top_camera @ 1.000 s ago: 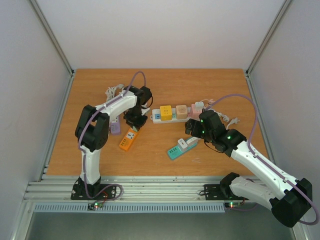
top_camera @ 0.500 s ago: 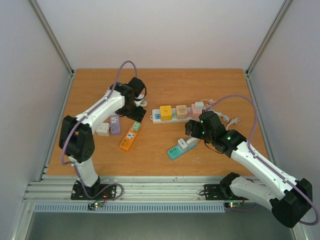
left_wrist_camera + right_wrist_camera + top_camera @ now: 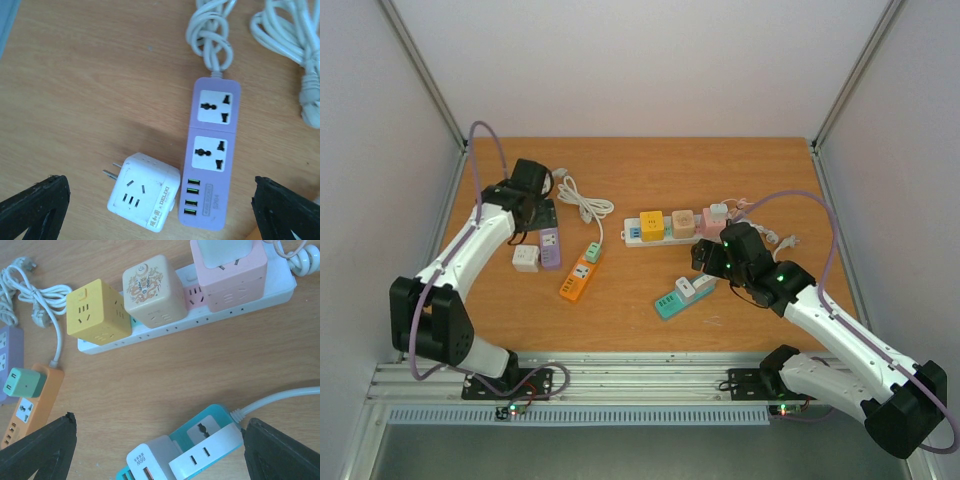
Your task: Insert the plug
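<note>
Now hovering with left jaws wide open over the white cube plug point(image 3: 144, 198), lying loose beside the purple strip point(image 3: 210, 152); right jaws open too; probably needing a grasp next, prongs turned toward a socket

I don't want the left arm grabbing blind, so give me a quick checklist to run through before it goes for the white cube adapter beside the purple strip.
1. Left end effector open: ok.
2. White cube adapter free, nothing gripping it, prongs showing at its side: ok.
3. Only the adapter between the fingers: not ok, the purple power strip lies between them too.
4. Both wide sockets on the purple power strip empty: ok.
5. Gap between adapter and strip for a finger: cannot tell.
6. Right end effector open, holding nothing: ok.
</note>
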`<state>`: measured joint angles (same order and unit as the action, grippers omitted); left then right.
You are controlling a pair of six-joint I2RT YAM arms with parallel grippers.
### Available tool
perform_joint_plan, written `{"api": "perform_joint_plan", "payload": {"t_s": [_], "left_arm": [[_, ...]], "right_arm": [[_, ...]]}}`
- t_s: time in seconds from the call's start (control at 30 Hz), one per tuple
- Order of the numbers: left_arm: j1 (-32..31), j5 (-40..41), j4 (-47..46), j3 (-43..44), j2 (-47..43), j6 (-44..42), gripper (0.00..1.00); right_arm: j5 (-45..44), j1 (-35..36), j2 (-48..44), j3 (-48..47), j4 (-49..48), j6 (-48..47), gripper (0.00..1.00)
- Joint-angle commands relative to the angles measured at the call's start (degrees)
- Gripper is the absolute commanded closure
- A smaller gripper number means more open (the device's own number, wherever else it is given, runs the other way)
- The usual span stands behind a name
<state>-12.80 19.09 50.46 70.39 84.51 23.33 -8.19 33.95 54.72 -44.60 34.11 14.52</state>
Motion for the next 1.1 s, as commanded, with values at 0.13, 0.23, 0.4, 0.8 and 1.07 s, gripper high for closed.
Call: {"api": "perform_joint_plan", "payload": {"t_s": [0.13,0.23,0.4,0.8,1.07], "left_arm": [[5.22,-4.97,-5.7,-5.57,1.95,7.34,0.01],[5.65,-5.55,-6.37,-6.8,2.68,7.99,0.01],[6.86,-10.46,-6.1,-6.45,6.17,6.79,0.0],[8.13,-14.15,-4.91,-6.92,10.23,3.02,0.01],[8.08,-8.85,-2.03,-8.37,10.62,5.23,0.06]], "right_arm": [[-1.28,-0.31,-1.1,0.78,0.85,0.33,0.09],[-1.64,-0.32,-1.25,0.78,1.0,0.26,0.09],[-2.02,-0.29,-1.49,0.29,1.53,0.23,0.09],[-3.12,-0.35,-1.85,0.35,1.84,0.06,0.08],[-3.09,-0.31,-1.8,0.48,1.58,0.15,0.07]]}}
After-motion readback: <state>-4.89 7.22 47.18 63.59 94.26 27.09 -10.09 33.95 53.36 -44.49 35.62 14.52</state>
